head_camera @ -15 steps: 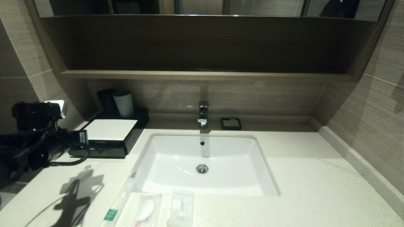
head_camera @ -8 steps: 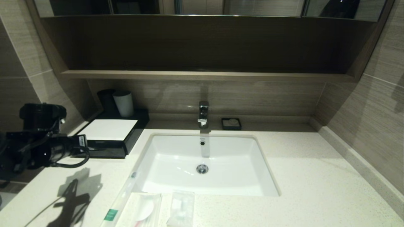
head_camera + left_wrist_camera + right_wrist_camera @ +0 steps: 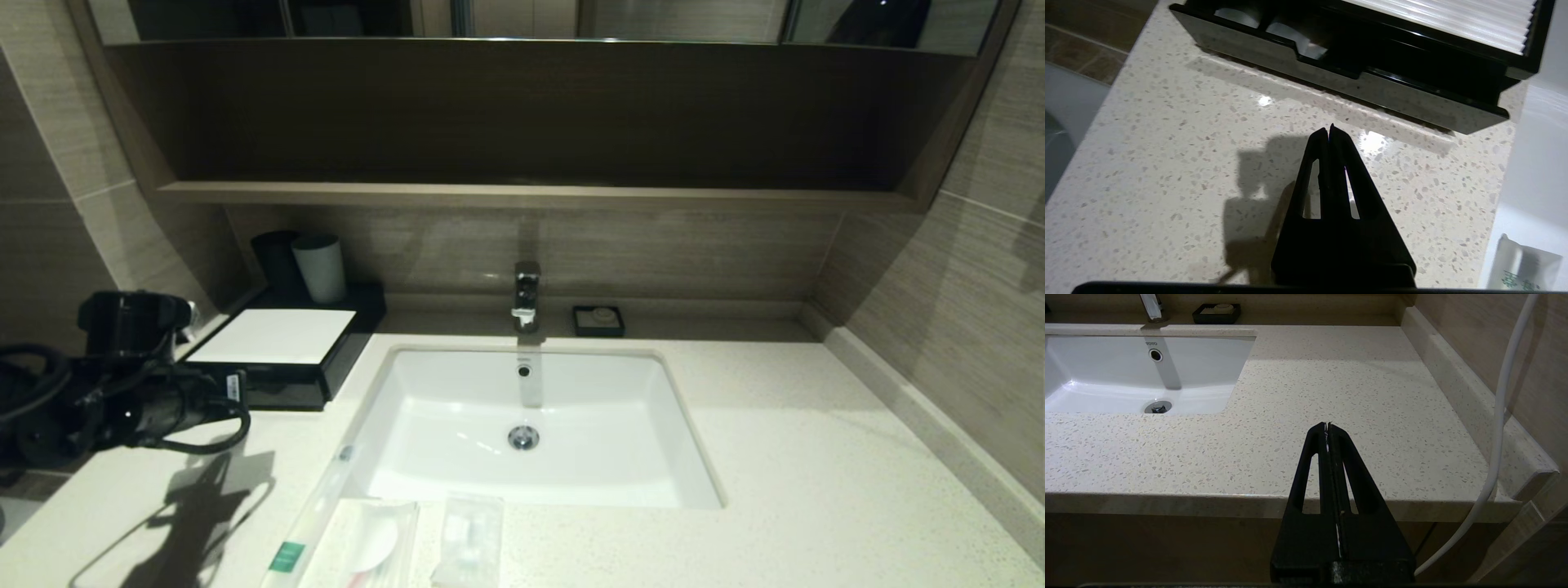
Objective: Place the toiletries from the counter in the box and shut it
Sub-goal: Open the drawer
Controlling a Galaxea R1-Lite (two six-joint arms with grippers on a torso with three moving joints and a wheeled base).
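My head camera cuts off the toiletries [image 3: 384,543] at the table's [image 3: 816,490] near edge, below the sink. My left gripper [image 3: 1329,132], pinched together and empty, hovers over bare table just before the box [image 3: 1355,77], whose drawer stands slightly out; my right gripper [image 3: 1327,426], also pinched together, hangs off the table's front edge.

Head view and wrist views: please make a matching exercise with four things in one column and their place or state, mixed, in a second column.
Things:
1. left tool
2. grey cup
3. green-label packet
4. small black dish

Places or states:
a. beside the faucet, on its right
b. shut, over the counter before the box drawer
c. along the sink's front-left edge
d. behind the box's white panel

Pairs: 1-b, 2-d, 3-c, 4-a
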